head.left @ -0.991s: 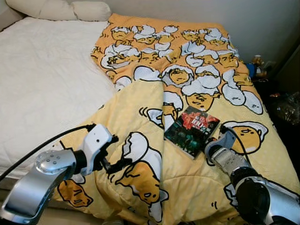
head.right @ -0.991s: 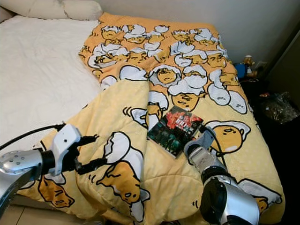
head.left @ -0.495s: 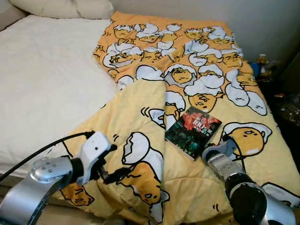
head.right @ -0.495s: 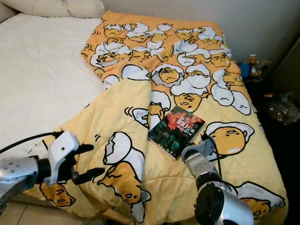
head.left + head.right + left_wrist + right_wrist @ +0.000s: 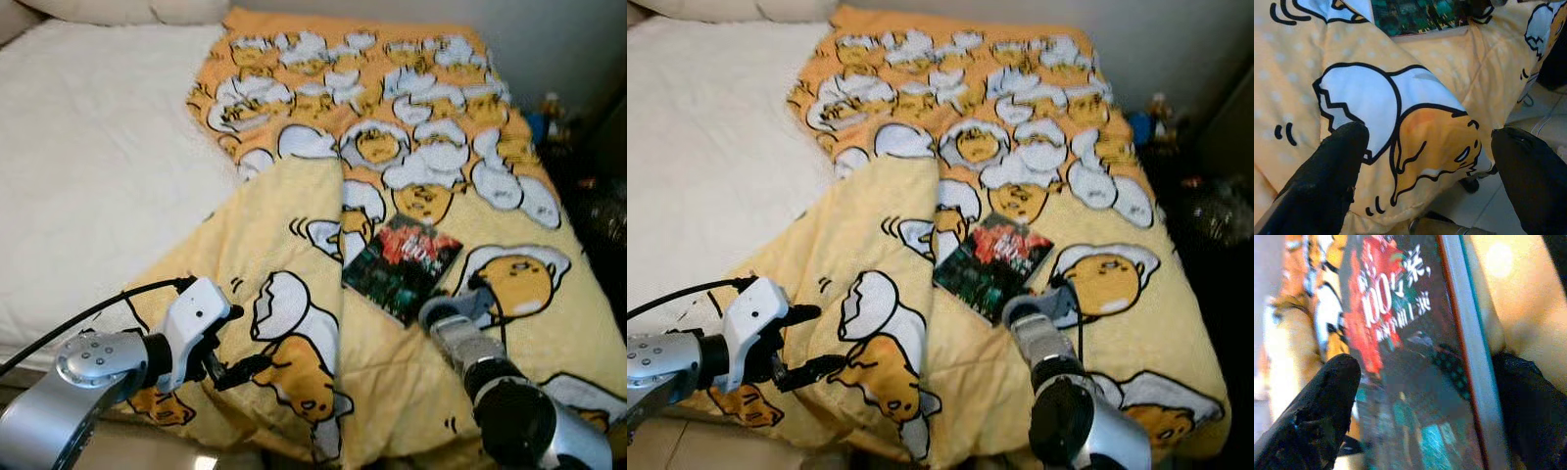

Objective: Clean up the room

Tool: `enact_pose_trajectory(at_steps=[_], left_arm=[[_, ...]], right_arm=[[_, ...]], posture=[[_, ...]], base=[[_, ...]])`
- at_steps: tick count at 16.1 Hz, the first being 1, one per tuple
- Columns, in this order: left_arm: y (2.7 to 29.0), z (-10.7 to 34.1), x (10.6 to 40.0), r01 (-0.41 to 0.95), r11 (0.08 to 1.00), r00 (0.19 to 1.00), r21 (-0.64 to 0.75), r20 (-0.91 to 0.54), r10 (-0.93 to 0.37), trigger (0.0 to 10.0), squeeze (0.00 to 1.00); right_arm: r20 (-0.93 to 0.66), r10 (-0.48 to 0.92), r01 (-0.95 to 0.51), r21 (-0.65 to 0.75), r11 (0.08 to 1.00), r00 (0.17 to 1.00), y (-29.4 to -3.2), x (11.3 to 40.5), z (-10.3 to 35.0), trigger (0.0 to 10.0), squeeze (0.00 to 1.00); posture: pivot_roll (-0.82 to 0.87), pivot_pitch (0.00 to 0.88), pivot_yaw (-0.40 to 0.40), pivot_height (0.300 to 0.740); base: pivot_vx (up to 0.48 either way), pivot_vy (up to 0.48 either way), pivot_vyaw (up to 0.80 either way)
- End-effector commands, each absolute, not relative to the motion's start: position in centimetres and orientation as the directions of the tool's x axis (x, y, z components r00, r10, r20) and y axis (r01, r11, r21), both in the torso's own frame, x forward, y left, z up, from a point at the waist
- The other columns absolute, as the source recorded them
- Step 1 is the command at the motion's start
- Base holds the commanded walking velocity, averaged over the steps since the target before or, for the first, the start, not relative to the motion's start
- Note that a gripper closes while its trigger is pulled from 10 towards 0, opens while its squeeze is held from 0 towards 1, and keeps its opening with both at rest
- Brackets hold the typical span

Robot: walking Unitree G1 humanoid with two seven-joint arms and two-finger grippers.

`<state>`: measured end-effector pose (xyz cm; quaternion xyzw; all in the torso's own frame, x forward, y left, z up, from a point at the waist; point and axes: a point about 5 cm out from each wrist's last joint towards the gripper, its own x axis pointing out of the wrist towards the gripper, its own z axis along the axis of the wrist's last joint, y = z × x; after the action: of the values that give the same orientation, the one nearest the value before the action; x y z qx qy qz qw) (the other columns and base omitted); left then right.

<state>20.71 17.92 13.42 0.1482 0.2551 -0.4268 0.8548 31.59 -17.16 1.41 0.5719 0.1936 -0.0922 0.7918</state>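
Right gripper (image 5: 1420, 396) jaws apart astride book (image 5: 402, 266) corner, left gripper (image 5: 235, 354) jaws apart beside book; risks pinching blanket (image 5: 294, 225), book slipping.

left gripper (image 5: 238, 361) open, right gripper (image 5: 1425, 406) open

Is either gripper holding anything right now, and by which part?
Nothing is held. The right gripper is open around the book's near edge; the left gripper hovers open over the blanket.
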Motion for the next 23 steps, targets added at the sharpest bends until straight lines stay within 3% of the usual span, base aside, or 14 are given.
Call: enact_pose_trajectory(at_steps=[1,2,3,4,5,6,14,19,22,23], left_arm=[[17.7,13.8,20.9,0.808,0.587,0.508,0.045,-0.558,-0.656,10.0,0.77],[17.6,13.8,21.0,0.809,0.587,0.507,0.045,-0.558,-0.657,10.0,0.77],[17.6,13.8,21.0,0.809,0.587,0.508,0.045,-0.558,-0.657,10.0,0.77],[17.6,13.8,21.0,0.808,0.588,0.509,0.046,-0.557,-0.656,10.0,0.77],[17.6,13.8,21.0,0.807,0.589,0.510,0.046,-0.557,-0.655,10.0,0.77],[17.7,13.8,20.9,0.805,0.591,0.511,0.046,-0.559,-0.653,10.0,0.77],[17.8,13.5,21.0,0.798,0.601,0.519,0.044,-0.557,-0.648,10.0,0.78],[17.4,13.3,22.1,0.790,0.610,0.545,0.061,-0.525,-0.654,10.0,0.77],[17.2,13.2,22.7,0.766,0.640,0.583,0.055,-0.480,-0.655,10.0,0.77],[17.1,13.2,23.2,0.730,0.682,0.630,0.054,-0.442,-0.639,10.0,0.76]], right_arm=[[-0.330,0.117,0.285,0.912,0.294,0.937,-16.4,32.8,2.9,9.3,0.00],[-0.316,0.127,0.269,0.917,0.296,0.940,-16.4,33.0,3.1,6.6,0.00],[-0.314,0.131,0.265,0.917,0.297,0.940,-16.4,33.0,3.2,6.6,0.00],[-0.315,0.132,0.263,0.915,0.307,0.940,-16.4,33.0,3.2,2.0,0.00],[-0.315,0.131,0.263,0.913,0.312,0.940,-16.4,33.0,3.2,2.0,0.00],[-0.307,0.135,0.254,0.917,0.308,0.942,-16.4,33.0,3.2,0.0,0.00],[-0.266,0.176,0.200,0.926,0.322,0.948,-15.9,33.3,3.7,0.0,0.00],[-0.211,0.187,0.143,0.936,0.323,0.959,-16.1,34.0,4.8,0.0,0.00],[-0.171,0.190,0.095,0.931,0.351,0.967,-16.8,34.3,5.4,0.0,0.00],[-0.138,0.197,0.050,0.918,0.394,0.971,-17.3,34.5,5.9,0.0,0.00]], posture=[[0.36,0.124,0.006,0.740],[0.36,0.124,0.004,0.740],[0.36,0.124,0.004,0.740],[0.37,0.128,-0.001,0.740],[0.37,0.129,-0.002,0.740],[0.37,0.131,-0.005,0.740],[0.35,0.113,-0.020,0.740],[0.31,0.039,-0.033,0.740],[0.26,0.000,-0.022,0.740],[0.22,0.000,-0.015,0.740]], base=[[0.000,0.000,0.00],[0.000,0.000,0.00],[0.000,0.000,0.00],[0.000,0.000,0.00],[0.000,0.000,0.00],[0.000,0.000,0.00],[0.000,0.000,0.00],[0.000,0.000,0.00],[0.000,0.000,0.00],[0.000,0.000,0.00]])
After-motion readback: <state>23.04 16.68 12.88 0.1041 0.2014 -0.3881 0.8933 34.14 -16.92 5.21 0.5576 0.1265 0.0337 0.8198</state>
